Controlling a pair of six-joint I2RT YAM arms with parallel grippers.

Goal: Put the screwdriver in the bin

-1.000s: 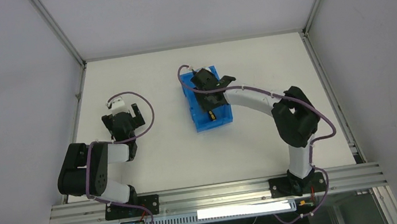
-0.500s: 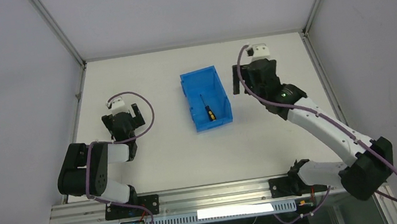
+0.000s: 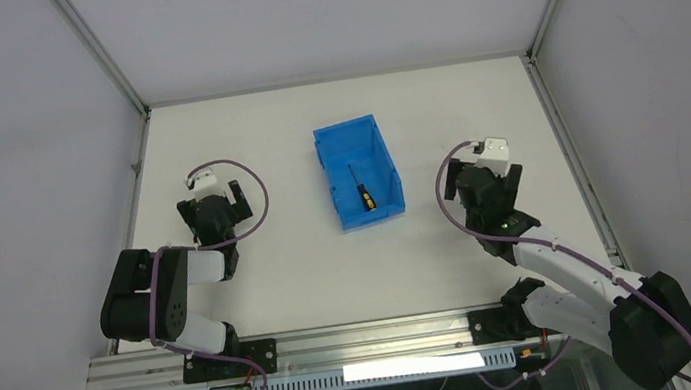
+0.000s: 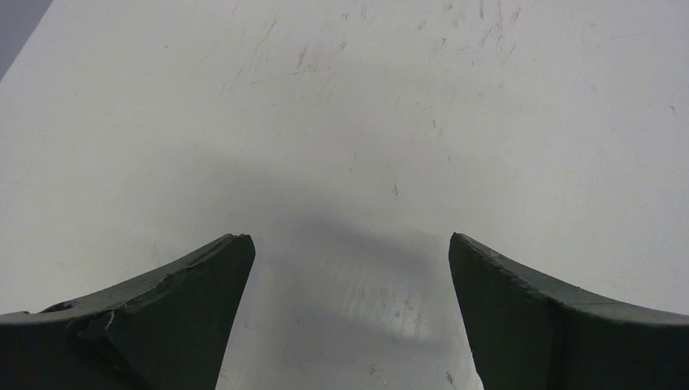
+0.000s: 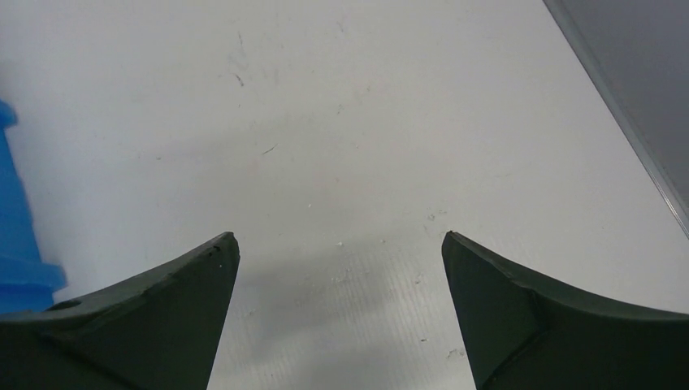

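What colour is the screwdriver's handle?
The screwdriver has a black and yellow-orange handle; top view shows it best.

Bright, even overhead light; soft shadows, sharp focus.

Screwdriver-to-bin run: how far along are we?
Done: the screwdriver lies inside the blue bin. In hand: nothing; the right gripper is open and empty to the right of the bin, and the left gripper is open over the table. Left: nothing visible for the task itself.
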